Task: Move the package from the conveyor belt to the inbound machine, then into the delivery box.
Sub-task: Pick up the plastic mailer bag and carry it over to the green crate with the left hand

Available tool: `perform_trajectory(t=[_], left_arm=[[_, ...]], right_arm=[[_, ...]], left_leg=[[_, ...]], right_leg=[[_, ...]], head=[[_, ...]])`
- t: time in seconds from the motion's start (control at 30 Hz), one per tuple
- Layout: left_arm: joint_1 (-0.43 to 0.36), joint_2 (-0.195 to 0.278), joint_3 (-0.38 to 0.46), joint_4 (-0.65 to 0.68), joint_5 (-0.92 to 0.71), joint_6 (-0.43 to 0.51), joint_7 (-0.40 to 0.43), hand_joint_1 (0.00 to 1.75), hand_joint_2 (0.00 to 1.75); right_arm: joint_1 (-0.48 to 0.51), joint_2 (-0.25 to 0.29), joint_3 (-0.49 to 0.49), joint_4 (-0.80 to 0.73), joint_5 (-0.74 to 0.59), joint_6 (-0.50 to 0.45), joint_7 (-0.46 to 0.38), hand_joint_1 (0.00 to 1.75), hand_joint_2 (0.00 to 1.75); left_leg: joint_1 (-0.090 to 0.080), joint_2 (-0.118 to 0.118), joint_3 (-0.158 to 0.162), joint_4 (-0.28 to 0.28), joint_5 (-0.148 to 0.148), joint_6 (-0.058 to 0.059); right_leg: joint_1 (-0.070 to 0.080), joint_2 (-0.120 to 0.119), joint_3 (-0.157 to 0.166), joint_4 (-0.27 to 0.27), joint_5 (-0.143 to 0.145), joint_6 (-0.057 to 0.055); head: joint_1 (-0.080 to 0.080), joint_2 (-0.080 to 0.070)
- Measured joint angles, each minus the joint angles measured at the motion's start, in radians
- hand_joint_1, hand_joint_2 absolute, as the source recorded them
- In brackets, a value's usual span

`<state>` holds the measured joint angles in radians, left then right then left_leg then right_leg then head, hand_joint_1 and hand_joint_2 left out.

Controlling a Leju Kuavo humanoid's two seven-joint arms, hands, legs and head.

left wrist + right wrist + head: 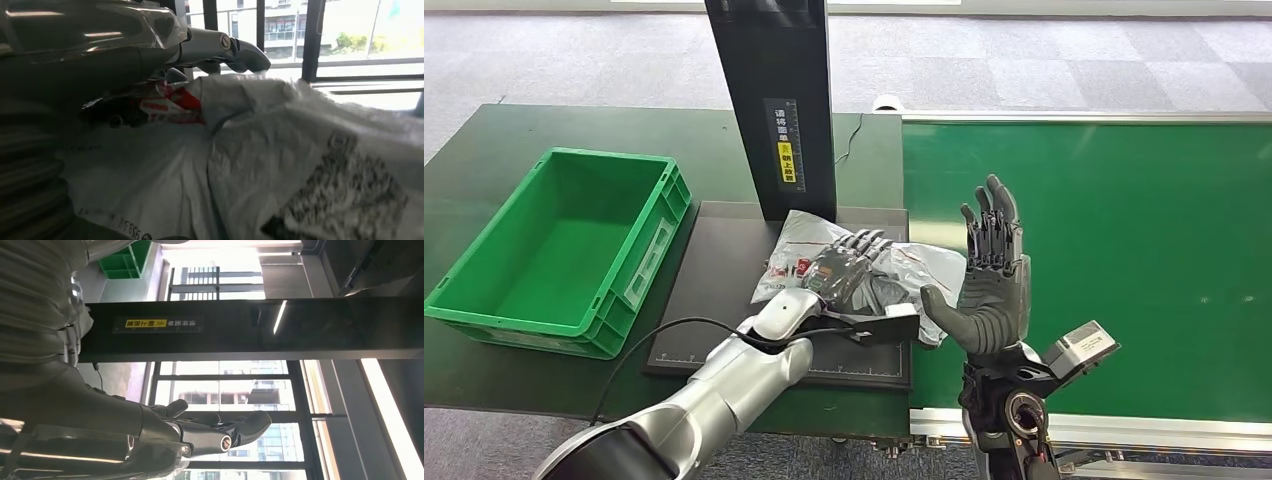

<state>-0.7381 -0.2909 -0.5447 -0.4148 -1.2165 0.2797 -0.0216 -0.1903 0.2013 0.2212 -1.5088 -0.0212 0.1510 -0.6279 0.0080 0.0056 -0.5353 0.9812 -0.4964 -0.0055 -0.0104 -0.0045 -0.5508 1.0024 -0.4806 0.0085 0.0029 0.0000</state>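
The left hand [849, 262] presses the package [904, 272] flat on the inbound machine [724, 262] for scanning; the right hand [989, 285] hovers open, empty.

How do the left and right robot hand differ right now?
The left robot hand lies palm down on the white package over the dark machine platform; the right robot hand stands upright over the green conveyor belt, touching nothing. The left's fingers rest on the package; the right's are spread, holding nothing. Both have dark fingers.
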Motion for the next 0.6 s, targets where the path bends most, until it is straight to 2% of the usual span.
perform_trajectory(t=[0.1,0.13,0.23,0.27,0.33,0.47,0.6], left_arm=[[-0.002,-0.013,-0.052,0.033,-0.087,-0.015,0.086,0.03,1.75],[-0.003,-0.016,-0.066,0.043,-0.106,-0.025,0.103,0.39,1.75],[-0.007,-0.026,-0.099,0.064,-0.142,-0.052,0.129,1.6,1.75],[-0.008,-0.028,-0.106,0.07,-0.145,-0.053,0.13,1.67,1.75],[-0.009,-0.031,-0.111,0.079,-0.14,-0.035,0.124,1.71,1.75],[-0.009,-0.033,-0.104,0.088,-0.104,0.046,0.086,1.75,1.75],[-0.009,-0.033,-0.052,0.09,-0.038,0.149,0.019,1.75,1.75]], right_arm=[[0.0,0.008,-0.008,0.0,0.002,0.008,-0.001,0.0,1.75],[0.0,0.01,-0.009,0.0,0.002,0.011,-0.002,0.0,1.75],[0.0,0.013,-0.011,0.001,0.005,0.016,-0.004,0.0,1.75],[0.0,0.014,-0.011,0.002,0.007,0.017,-0.005,0.0,1.75],[0.0,0.016,-0.012,0.003,0.011,0.017,-0.007,0.0,1.75],[0.0,0.018,-0.014,0.004,0.019,0.011,-0.01,0.0,1.75],[0.002,0.018,-0.018,0.004,0.02,-0.001,-0.01,0.0,1.75]], left_leg=[[0.0,0.0,0.0,0.0,0.0,0.0],[0.0,0.0,0.0,0.0,0.0,0.0],[0.0,0.0,0.0,0.0,0.0,0.0],[0.0,-0.001,0.0,0.0,0.0,0.0],[0.0,-0.001,0.0,0.0,0.0,0.0],[0.0,-0.001,0.0,0.0,0.001,0.0],[0.0,-0.001,0.0,0.0,0.001,0.0]], right_leg=[[0.0,0.0,0.0,0.0,0.0,0.0],[0.0,0.0,0.0,0.0,0.0,0.0],[0.0,0.0,0.001,0.0,0.0,0.0],[0.0,0.0,0.001,0.0,0.0,0.0],[0.0,0.0,0.001,0.0,0.0,0.0],[0.0,0.0,0.001,0.0,0.0,0.0],[0.0,0.0,0.001,0.0,0.0,0.0]], head=[[0.0,0.0],[0.0,0.0],[0.0,0.0],[0.0,0.0],[0.0,0.0],[0.0,0.0],[0.0,0.0]])
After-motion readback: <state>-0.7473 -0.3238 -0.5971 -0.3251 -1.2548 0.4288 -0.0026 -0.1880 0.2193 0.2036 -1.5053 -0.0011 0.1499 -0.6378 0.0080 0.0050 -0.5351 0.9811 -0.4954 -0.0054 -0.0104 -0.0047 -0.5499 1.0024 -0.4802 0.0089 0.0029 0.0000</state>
